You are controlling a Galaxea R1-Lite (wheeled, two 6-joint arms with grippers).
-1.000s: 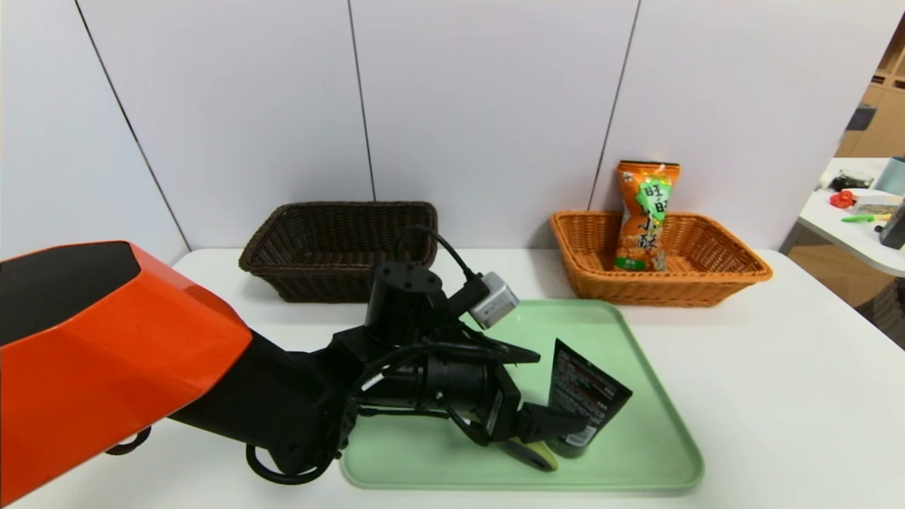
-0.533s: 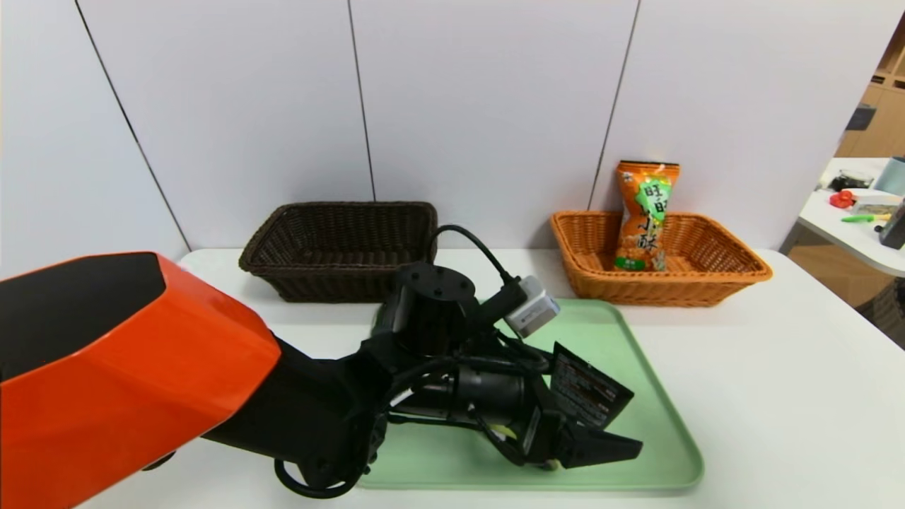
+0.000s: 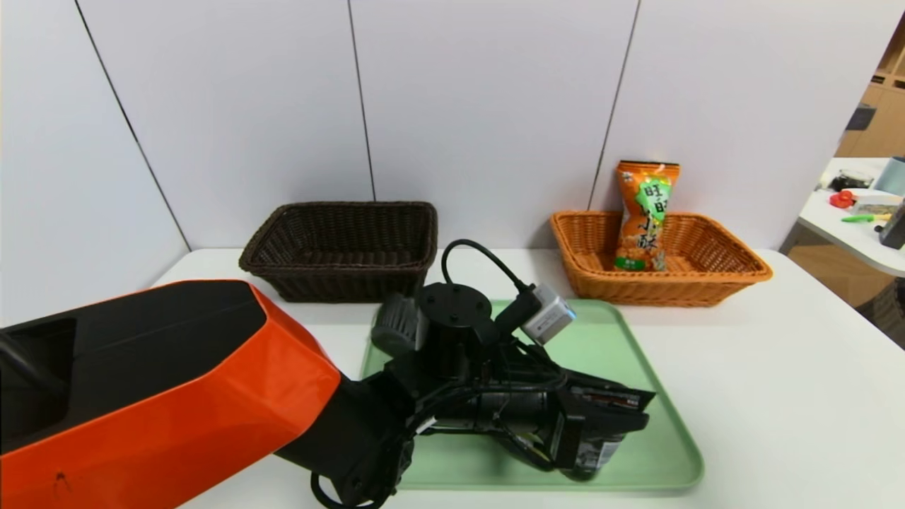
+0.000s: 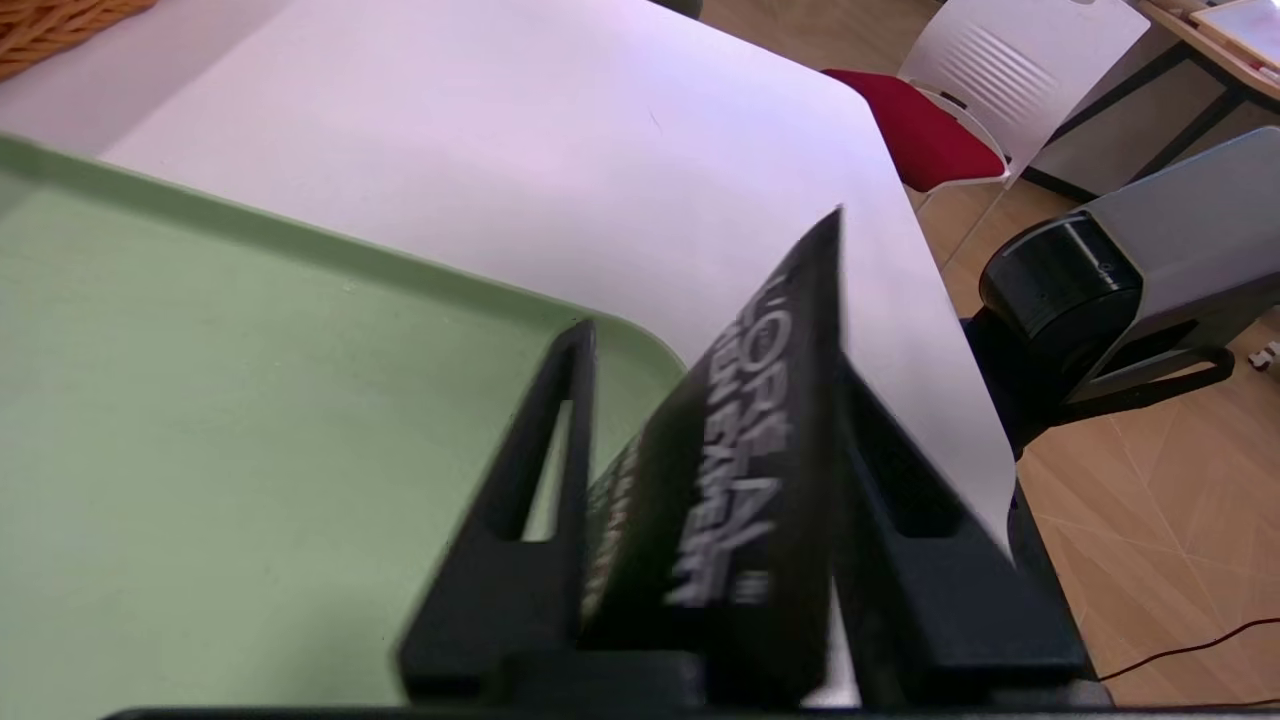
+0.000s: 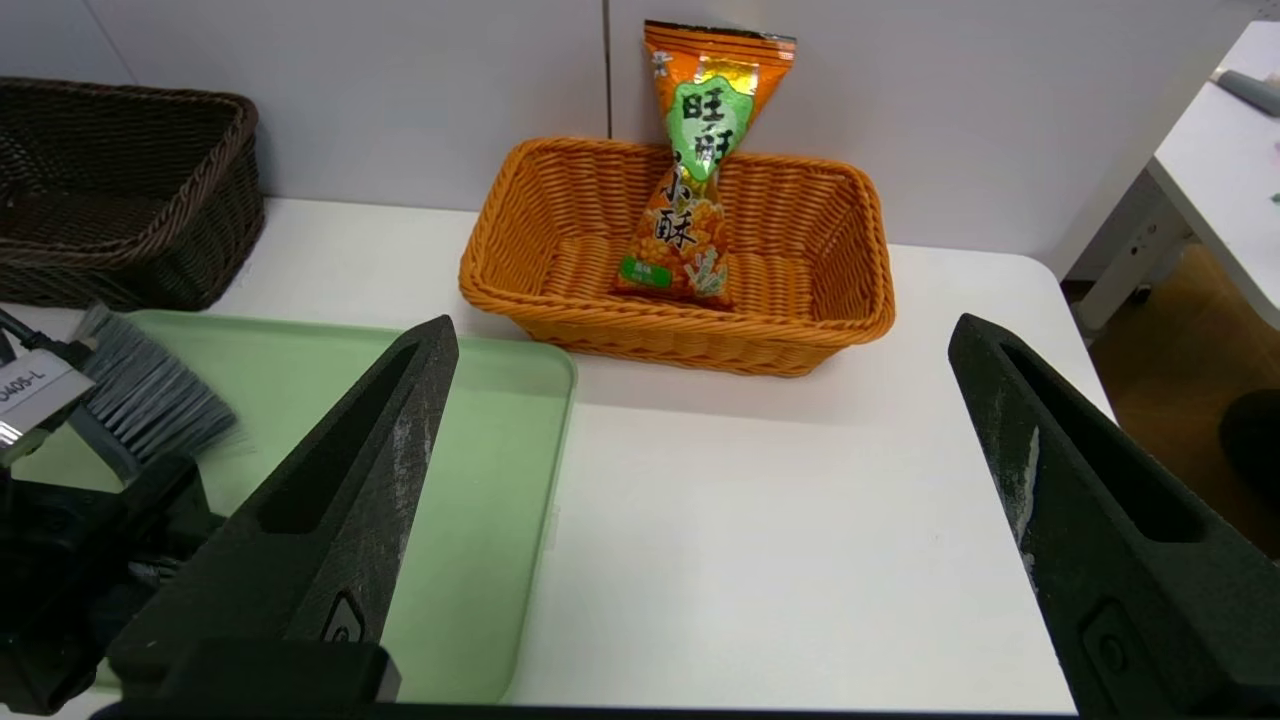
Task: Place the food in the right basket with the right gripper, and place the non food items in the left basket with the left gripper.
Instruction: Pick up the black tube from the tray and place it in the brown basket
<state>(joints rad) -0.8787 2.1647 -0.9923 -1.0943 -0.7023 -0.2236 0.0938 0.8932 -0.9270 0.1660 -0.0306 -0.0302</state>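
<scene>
My left gripper point(image 3: 631, 423) is low over the green tray point(image 3: 664, 452), shut on the black squeeze tube point(image 3: 601, 447). In the left wrist view the tube point(image 4: 740, 480) stands edge-on between the two fingers of the left gripper point(image 4: 715, 360). The brush point(image 3: 394, 326) lies on the tray behind the left wrist, its grey bristles point(image 5: 150, 400) showing. The orange snack bag point(image 3: 645, 215) stands in the orange-tan right basket point(image 3: 735, 272), leaning on the wall. The dark brown left basket point(image 3: 339, 276) holds nothing. My right gripper point(image 5: 702, 330) is open and apart from everything, facing the right basket point(image 5: 860, 320).
The tray point(image 5: 480, 480) sits at the table's front middle, both baskets behind it along the wall. A side table point(image 3: 862, 212) with small objects stands off to the right. A chair with a red seat point(image 4: 925, 130) is beyond the table's corner.
My left gripper moved right along the tray to the black tube and shut on it. The tube stayed upright between the fingers.
</scene>
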